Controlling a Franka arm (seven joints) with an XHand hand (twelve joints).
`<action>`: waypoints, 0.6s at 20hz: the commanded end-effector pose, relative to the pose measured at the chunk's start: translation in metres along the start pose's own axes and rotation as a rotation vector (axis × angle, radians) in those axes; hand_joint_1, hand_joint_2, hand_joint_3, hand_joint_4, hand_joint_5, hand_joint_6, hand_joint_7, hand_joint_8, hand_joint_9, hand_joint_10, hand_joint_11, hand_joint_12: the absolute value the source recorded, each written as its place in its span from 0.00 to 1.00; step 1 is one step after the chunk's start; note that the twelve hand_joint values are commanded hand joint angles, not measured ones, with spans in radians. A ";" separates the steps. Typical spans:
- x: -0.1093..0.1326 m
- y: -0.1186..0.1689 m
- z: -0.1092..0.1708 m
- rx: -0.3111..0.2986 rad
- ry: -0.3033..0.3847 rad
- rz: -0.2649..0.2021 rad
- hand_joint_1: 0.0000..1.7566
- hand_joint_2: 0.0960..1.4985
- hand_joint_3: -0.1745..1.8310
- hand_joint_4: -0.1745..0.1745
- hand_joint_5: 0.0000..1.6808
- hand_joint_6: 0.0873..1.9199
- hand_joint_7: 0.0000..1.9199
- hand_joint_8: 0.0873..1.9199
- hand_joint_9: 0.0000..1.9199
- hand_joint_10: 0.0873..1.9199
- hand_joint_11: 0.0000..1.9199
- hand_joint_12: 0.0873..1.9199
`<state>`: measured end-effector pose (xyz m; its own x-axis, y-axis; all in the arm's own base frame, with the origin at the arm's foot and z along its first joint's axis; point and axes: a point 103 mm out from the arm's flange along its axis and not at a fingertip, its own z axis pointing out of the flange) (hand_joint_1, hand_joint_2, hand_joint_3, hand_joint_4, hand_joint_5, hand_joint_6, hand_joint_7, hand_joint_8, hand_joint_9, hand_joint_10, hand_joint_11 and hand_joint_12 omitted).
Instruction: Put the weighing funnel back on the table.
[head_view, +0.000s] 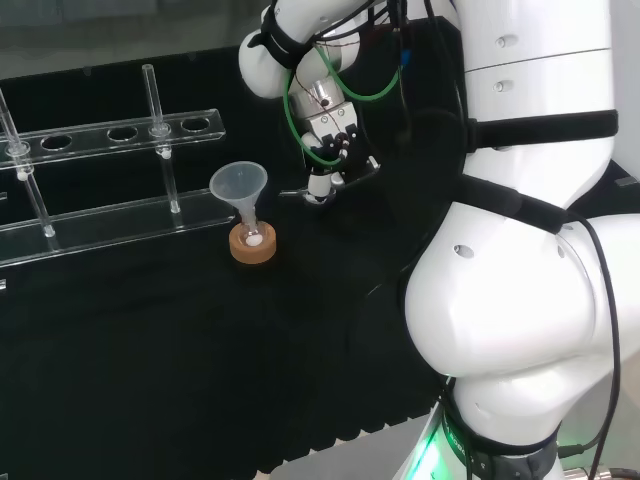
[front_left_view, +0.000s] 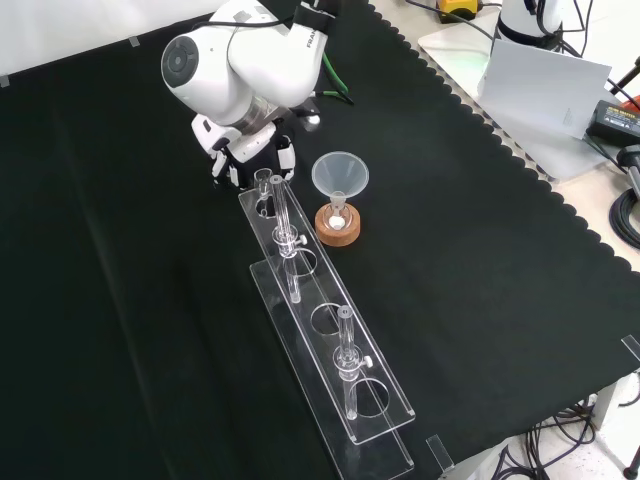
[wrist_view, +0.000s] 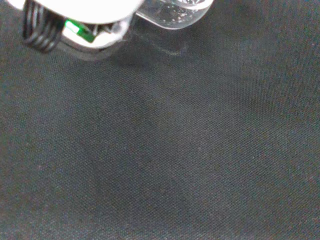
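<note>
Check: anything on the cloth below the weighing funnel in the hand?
Nothing visible: wrist view shows bare cloth under the weighing funnel. The big funnel and rack stand to its left in the head view.

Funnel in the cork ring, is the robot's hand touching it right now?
Apart. The front view shows a strip of black cloth between the hand and the funnel.

weighing funnel (wrist_view: 172, 12): one, small, clear, scoop-like, with a rounded rim. held in the fingers of the hand (head_view: 328, 150), short stem lying about level. low over the black cloth, well in from the table's edges; contact with the cloth cannot be told.
</note>
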<state>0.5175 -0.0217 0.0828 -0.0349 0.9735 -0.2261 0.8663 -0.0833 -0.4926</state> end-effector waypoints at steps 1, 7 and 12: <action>-0.002 0.003 0.002 0.008 0.002 0.001 0.64 0.38 0.42 1.00 0.80 0.26 0.24 0.27 0.43 0.17 0.34 0.58; -0.003 0.002 0.003 0.038 0.030 -0.002 0.54 0.45 0.32 0.73 0.56 0.28 0.20 0.28 0.38 0.19 0.28 0.61; -0.006 -0.004 0.002 0.100 0.038 -0.009 0.49 0.40 0.36 0.49 0.24 0.11 0.10 0.29 0.25 0.26 0.18 0.67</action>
<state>0.5170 -0.0259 0.0819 -0.0201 0.9787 -0.2045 0.8443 -0.0929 -0.5277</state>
